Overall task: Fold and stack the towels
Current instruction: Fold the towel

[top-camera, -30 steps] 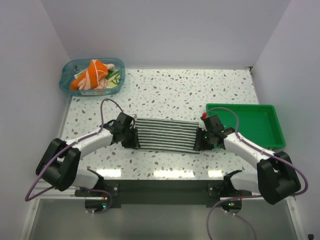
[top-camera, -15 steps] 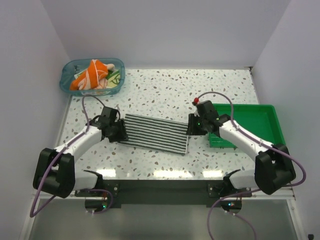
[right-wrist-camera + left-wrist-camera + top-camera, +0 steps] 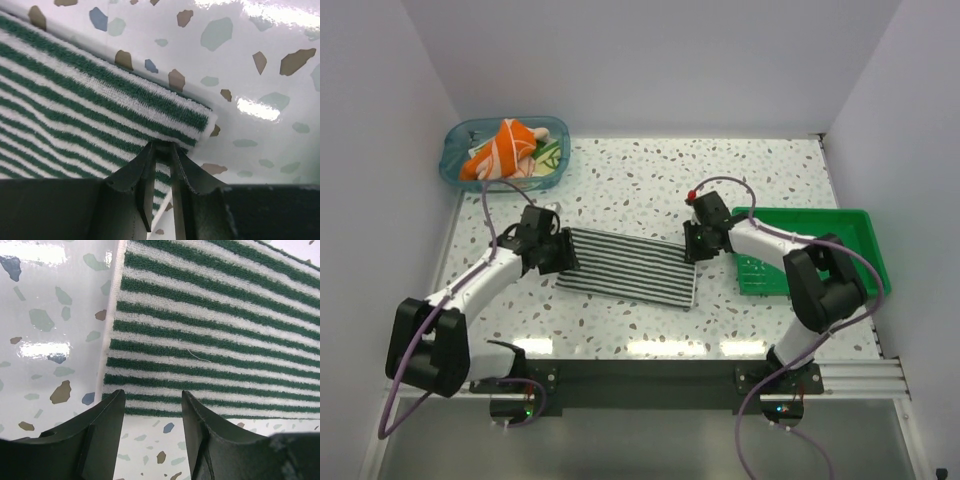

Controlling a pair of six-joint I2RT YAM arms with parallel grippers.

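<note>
Lying flat near the middle of the speckled table [image 3: 650, 180] in the overhead view, the striped towel [image 3: 625, 265] forms a long dark-and-white band, slightly slanted, between the two arms. The left end effector [image 3: 558, 258] sits at the towel's left end, and the right end effector [image 3: 692, 248] sits at its far right corner. At the table's far left corner a clear blue basket [image 3: 455, 168] holds the orange towel [image 3: 498, 150], bunched up, with the green towel [image 3: 548, 152] tucked beside it. A green tray [image 3: 840, 240] rests at the right side of the table, just beside the right arm.

From the left wrist, the left end effector [image 3: 152, 400] is about half open. Its two dark fingers [image 3: 102, 430] stand apart over the near corner of the striped towel [image 3: 210, 340], with nothing pinched between them. The towel's white edge runs up the picture against the glossy table [image 3: 50, 315].

From the right wrist, the right end effector [image 3: 161, 147] has its fingers [image 3: 144, 172] drawn close, leaving only a narrow slit. The tips meet the rolled edge of the striped towel [image 3: 75, 110] near its corner, where it ends on the table [image 3: 240, 60]. I cannot tell whether cloth is pinched in that slit.
</note>
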